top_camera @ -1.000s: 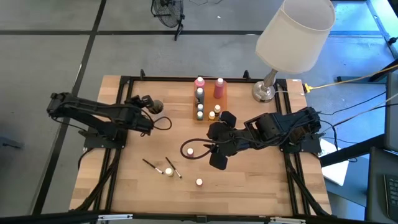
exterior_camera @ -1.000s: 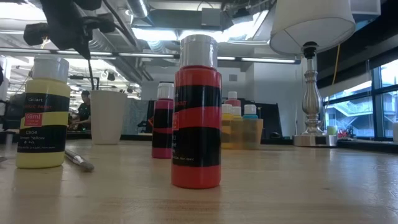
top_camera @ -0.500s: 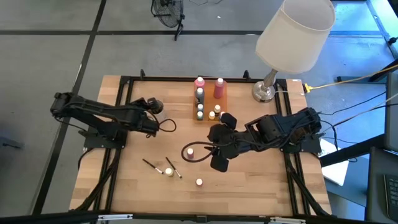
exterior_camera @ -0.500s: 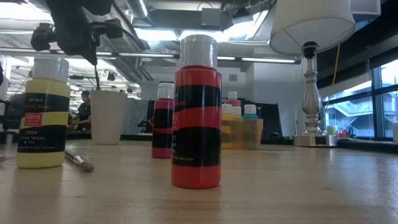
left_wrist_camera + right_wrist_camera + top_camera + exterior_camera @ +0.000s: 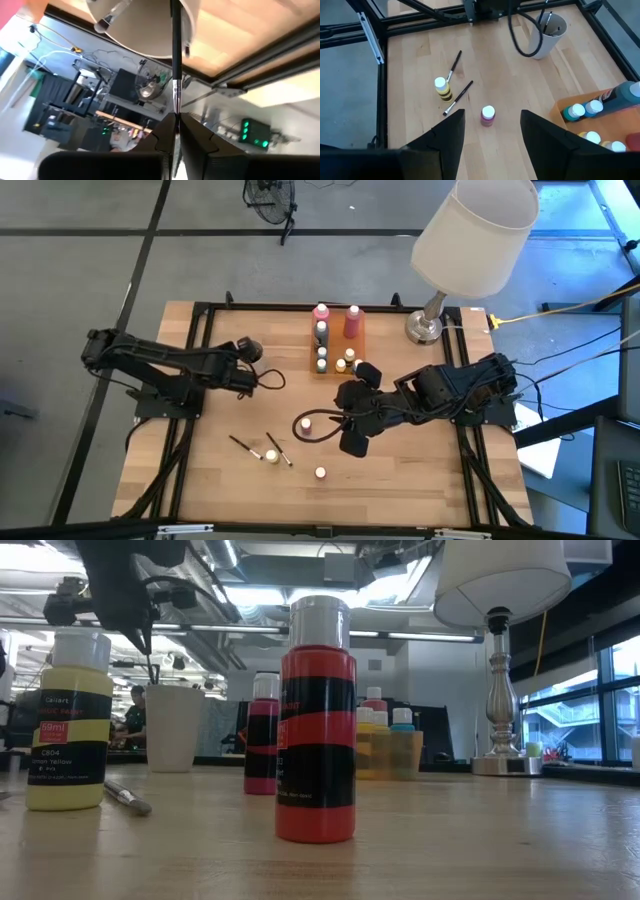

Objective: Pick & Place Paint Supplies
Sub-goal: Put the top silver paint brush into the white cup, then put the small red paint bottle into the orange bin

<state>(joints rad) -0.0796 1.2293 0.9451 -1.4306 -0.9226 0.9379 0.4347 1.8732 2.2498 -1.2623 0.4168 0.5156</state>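
My left gripper (image 5: pixel 243 352) is at the table's left, above a white cup (image 5: pixel 173 730), shut on a thin dark brush (image 5: pixel 175 55). Other brushes (image 5: pixel 546 20) stand in the cup (image 5: pixel 547 37). Two brushes (image 5: pixel 278 450) lie loose on the wood beside a yellow bottle (image 5: pixel 271 455). A red bottle (image 5: pixel 320 473) and a pink bottle (image 5: pixel 305 422) stand nearby. My right gripper (image 5: pixel 342 412) hangs open high over the table's middle; the pink bottle (image 5: pixel 488 115) stands well below its fingers. My left gripper pinches the brush between its two fingertips, just behind the metal ferrule (image 5: pixel 176 100). The brush sticks out ahead of the fingers and slants down (image 5: pixel 152 655), clear of the table. Its lower end is at the cup's mouth; whether it touches the cup I cannot tell.
An orange tray (image 5: pixel 335 350) with several bottles sits at the far middle. A white-shaded lamp (image 5: pixel 470 230) stands on its metal base (image 5: pixel 425 328) at the far right. Black frame rails (image 5: pixel 370 35) run along the table's sides. Bare wood lies near the front edge.
My left gripper has moved a little toward the table's right edge and down over the white cup, tipping slightly, with the brush still between its fingers. The brush's lower end has come down to the cup's mouth.
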